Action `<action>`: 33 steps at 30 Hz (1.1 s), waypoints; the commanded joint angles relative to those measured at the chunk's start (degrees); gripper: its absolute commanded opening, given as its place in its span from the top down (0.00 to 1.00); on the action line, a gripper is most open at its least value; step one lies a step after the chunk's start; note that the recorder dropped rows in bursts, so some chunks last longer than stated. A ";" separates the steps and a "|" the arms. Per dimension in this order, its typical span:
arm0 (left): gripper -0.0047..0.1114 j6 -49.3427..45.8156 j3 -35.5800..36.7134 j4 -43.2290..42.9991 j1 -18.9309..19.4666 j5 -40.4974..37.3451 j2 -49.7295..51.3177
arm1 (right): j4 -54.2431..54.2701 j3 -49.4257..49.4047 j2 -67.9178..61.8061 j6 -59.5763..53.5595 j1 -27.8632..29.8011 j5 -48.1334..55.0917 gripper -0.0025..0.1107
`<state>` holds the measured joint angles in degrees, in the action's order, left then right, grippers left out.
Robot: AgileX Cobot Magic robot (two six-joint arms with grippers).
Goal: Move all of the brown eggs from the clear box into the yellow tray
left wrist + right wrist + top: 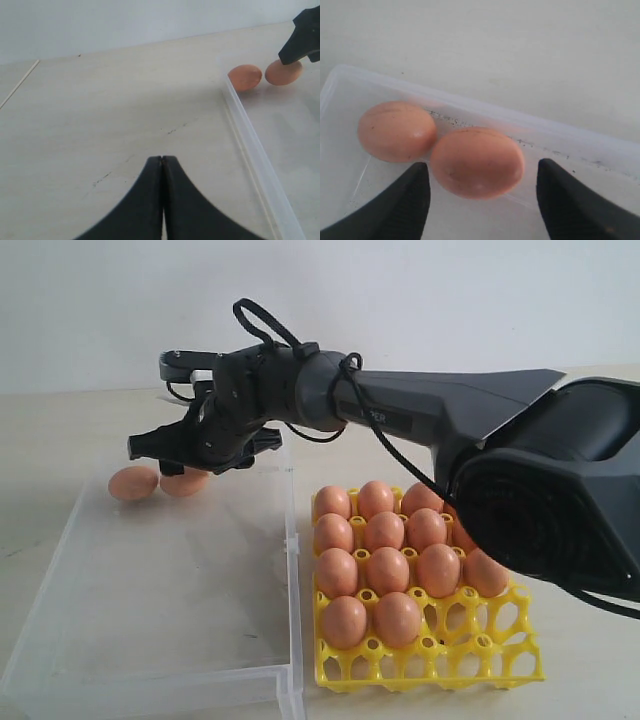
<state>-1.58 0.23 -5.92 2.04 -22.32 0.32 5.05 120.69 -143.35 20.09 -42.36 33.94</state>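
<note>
My right end effector [481, 169] hangs open astride one brown egg [470, 150] in the clear box's [290, 570] far corner, so I judge a pick is on: lower, close gently without nudging the neighbour egg [395, 131], then carry to the yellow tray [500, 660].

Plain pale blue-white wall [420, 300] behind, uniform in tone. Flat cream-beige tabletop [60, 420] fills rest, meets wall in straight line. Faint dark scuff marks [177, 129] on tabletop in left wrist view. Thin straight pale seam [20, 82] crosses tabletop diagonally near wall. Light soft, diffuse; shadows faint, edges blurred.
</note>
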 commanded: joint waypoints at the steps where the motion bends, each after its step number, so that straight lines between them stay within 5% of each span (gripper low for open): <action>1: 0.96 0.26 -0.23 0.14 -0.33 0.52 -0.32 | -0.11 0.30 -0.48 -0.14 0.33 -1.33 0.44; 20: 0.96 0.26 -0.23 0.14 -0.33 0.52 -0.32 | 6.96 0.30 -2.11 -5.82 0.08 -4.43 0.44; 33: 0.96 0.26 -0.23 0.14 -0.33 0.52 -0.32 | 5.72 0.30 -2.40 -10.87 -0.96 5.85 0.44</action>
<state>-1.58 0.23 -5.92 2.04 -22.32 0.32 11.53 120.83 -145.81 11.25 -43.11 38.35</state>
